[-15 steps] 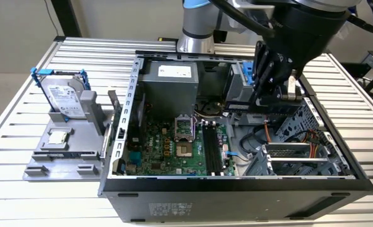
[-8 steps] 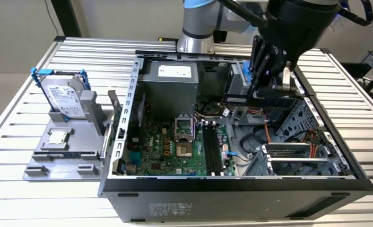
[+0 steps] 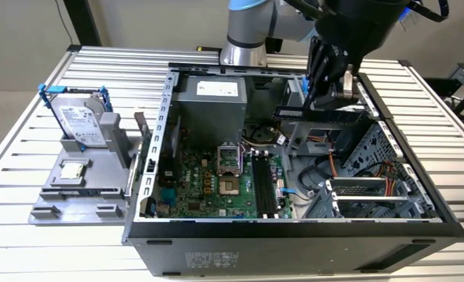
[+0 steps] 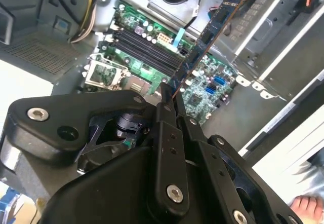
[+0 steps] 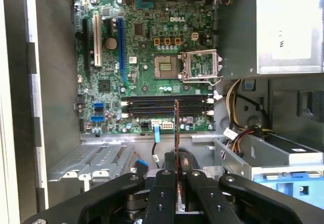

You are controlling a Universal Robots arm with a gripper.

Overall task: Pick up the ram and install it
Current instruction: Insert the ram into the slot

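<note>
Ram: clenched in the hand, lifted clear above the open computer case, level, toward the exterior view's right of the motherboard. Not seated in any slot.

Surface: slatted metal, carrying the case and a grey stand just beside it on the exterior view's left.

Case: lies on its side, panel off, interior exposed. Grey power supply at the far end.

Motherboard: green, flat on the case floor, seen in both wrist views.

Hard drive: silver in a blue frame, upright in the stand, well apart from the hand.

Memory slots: long, black, side by side near the processor socket, bare in the first wrist view.

Hand, in both wrist views: black fingers pinched on one long edge of the ram. The stick runs crosswise to the slots, hanging off to the exterior view's right of them.
</note>
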